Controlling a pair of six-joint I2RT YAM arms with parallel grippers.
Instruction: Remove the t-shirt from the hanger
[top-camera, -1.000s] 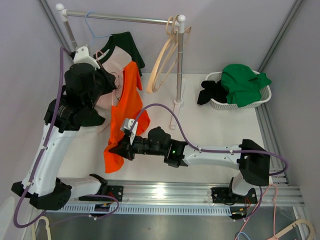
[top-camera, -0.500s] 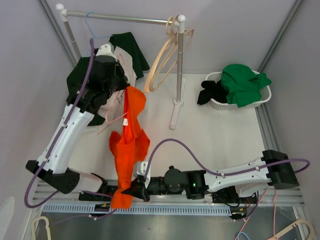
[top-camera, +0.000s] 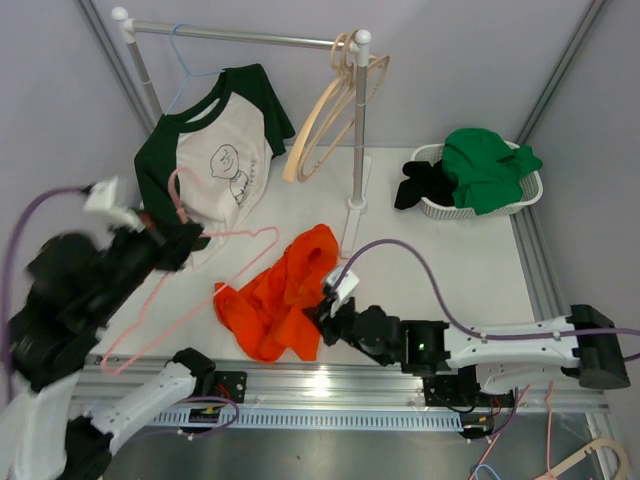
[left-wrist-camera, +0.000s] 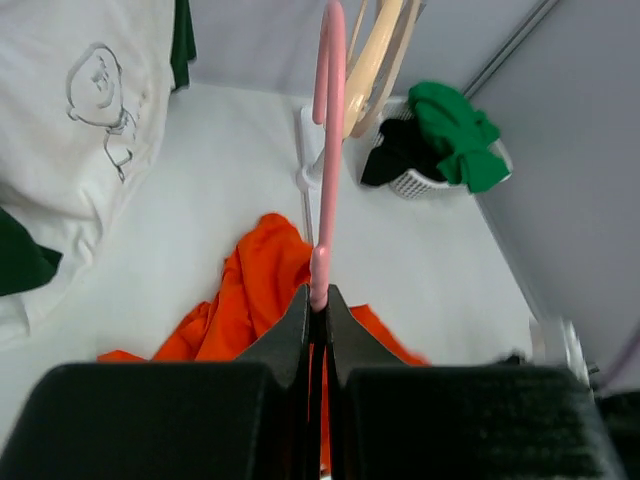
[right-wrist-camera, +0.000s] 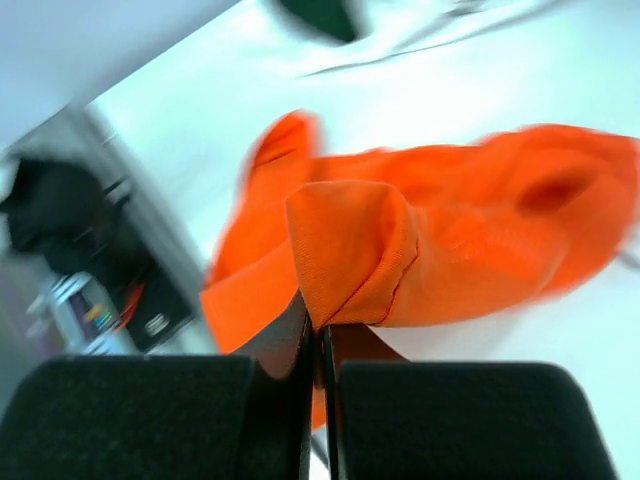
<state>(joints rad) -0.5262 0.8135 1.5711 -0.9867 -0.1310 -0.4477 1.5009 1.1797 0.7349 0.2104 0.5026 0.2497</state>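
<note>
The orange t-shirt (top-camera: 275, 300) lies crumpled on the white table, off the hanger. My right gripper (top-camera: 325, 305) is shut on a fold of the t-shirt's right edge; the right wrist view shows the orange cloth (right-wrist-camera: 400, 250) pinched between the gripper's (right-wrist-camera: 320, 325) jaws. My left gripper (top-camera: 185, 243) is shut on the bare pink hanger (top-camera: 215, 262), which it holds above the table to the left of the shirt. In the left wrist view the hanger (left-wrist-camera: 328, 150) rises from the closed gripper (left-wrist-camera: 318, 300), with the t-shirt (left-wrist-camera: 250, 295) on the table below.
A white and dark green shirt (top-camera: 215, 150) hangs on a blue hanger from the rack rail (top-camera: 240, 37). Wooden hangers (top-camera: 330, 110) hang by the rack's right post (top-camera: 357, 150). A white basket (top-camera: 525, 195) with green and black clothes stands at the right.
The orange t-shirt has come off the pink hanger and dropped onto the table. My left arm swung back toward the near left with the bare hanger. My right gripper moved away from the front rail with the shirt.
</note>
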